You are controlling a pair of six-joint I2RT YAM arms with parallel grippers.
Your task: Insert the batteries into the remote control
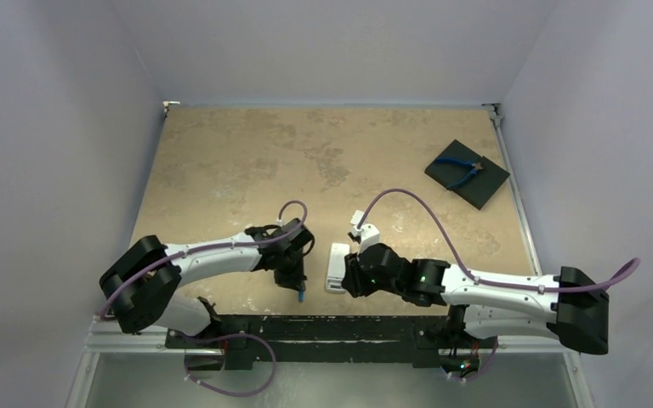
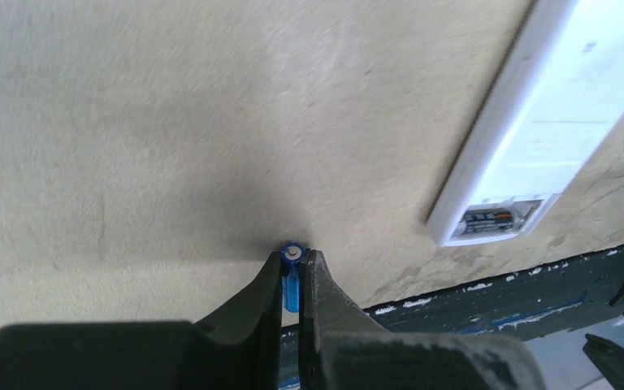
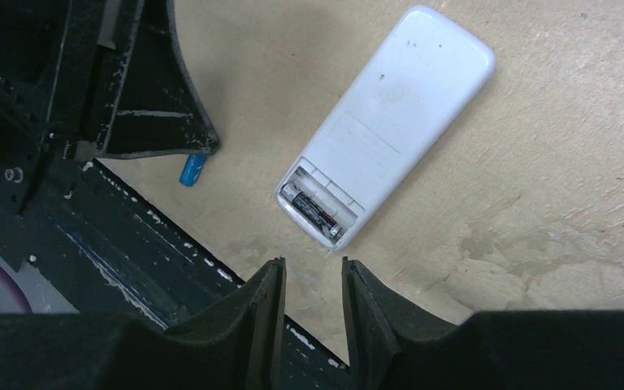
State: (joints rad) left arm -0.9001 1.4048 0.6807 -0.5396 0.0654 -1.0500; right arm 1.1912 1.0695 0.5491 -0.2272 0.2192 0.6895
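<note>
The white remote control (image 3: 390, 122) lies back side up near the table's front edge, its battery bay open at the near end. A dark battery (image 3: 317, 213) sits in one slot of the bay. To the left of the remote, my left gripper (image 2: 294, 253) is shut on the bright blue battery (image 2: 292, 280), whose metal tip shows between the fingertips just above the table. The blue battery (image 3: 192, 169) also pokes out below the left fingers (image 3: 158, 122) in the right wrist view. My right gripper (image 3: 313, 264) stands open and holds nothing, just short of the remote's bay end (image 1: 337, 268).
A black square pad (image 1: 485, 189) with blue-handled pliers (image 1: 461, 170) on it lies at the back right. The dark metal rail (image 1: 323, 327) of the arm mounts runs along the table's front edge, close in front of both grippers.
</note>
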